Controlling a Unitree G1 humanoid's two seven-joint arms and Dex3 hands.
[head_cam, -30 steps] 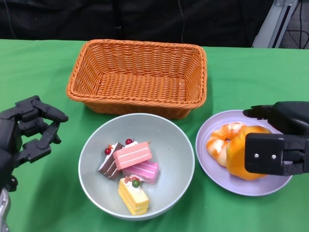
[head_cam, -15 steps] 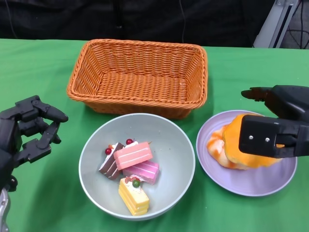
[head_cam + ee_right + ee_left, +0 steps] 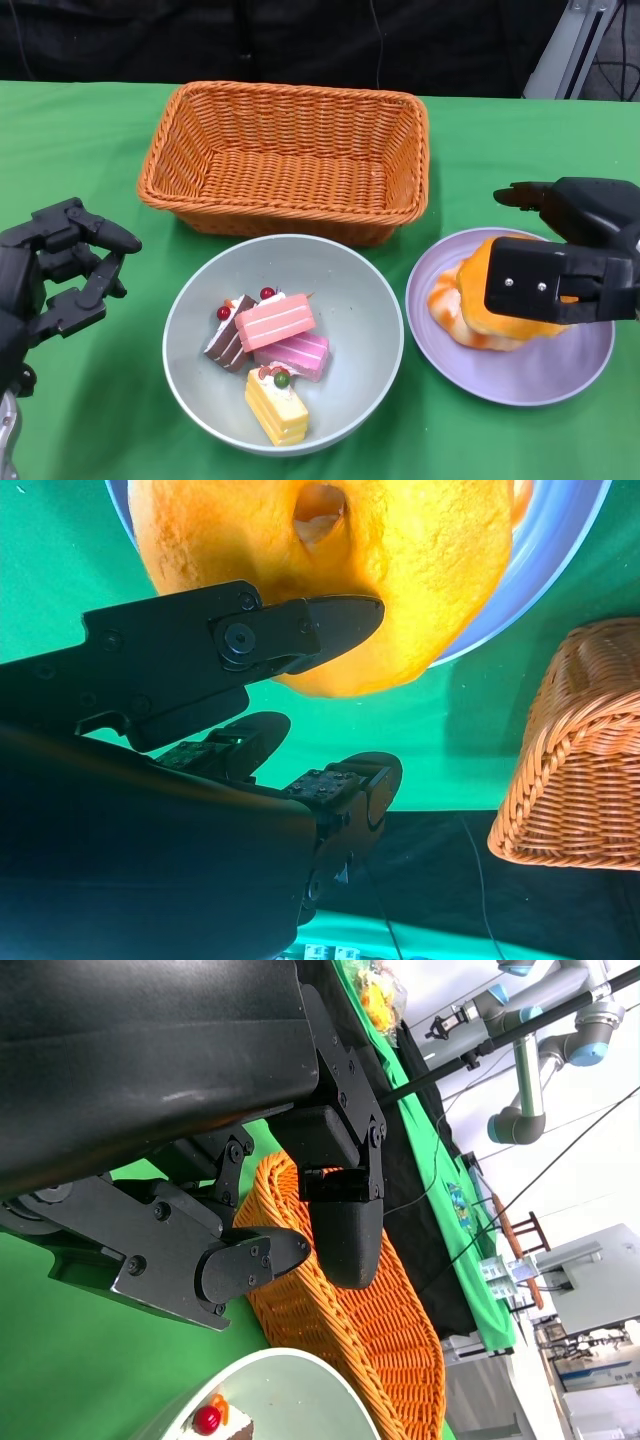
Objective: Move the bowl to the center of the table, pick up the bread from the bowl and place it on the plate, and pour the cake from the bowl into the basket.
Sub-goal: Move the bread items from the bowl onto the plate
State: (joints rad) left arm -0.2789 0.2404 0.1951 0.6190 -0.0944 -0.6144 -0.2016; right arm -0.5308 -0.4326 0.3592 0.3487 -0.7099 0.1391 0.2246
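We are at the bread-placing step. Our right hand [image 3: 560, 265] hovers over the plate [image 3: 545, 380] with its thumb and fingers open, not closed around the orange bread [image 3: 520, 320]. The right wrist view shows the thumb lying against the bread's skin and the other fingers standing open away from it, so we do not read this as a hold. The bread's underside appears to touch, or nearly touch, a second bread [image 3: 450, 300] lying on the plate just inboard of the hand; its weight is already on the plate.

Our left hand [image 3: 60, 275] holds nothing, fingers loosely curled and apart, resting well outboard of the bowl [image 3: 200, 300]. The bowl sits between the two hands, with the cake [image 3: 272, 350] pieces inside it. The basket [image 3: 285, 160] stands just beyond the bowl.

Next move, in our judgement: lift the right hand straight off. After that, one hand must grip the bowl rim and tip the cake into the basket.
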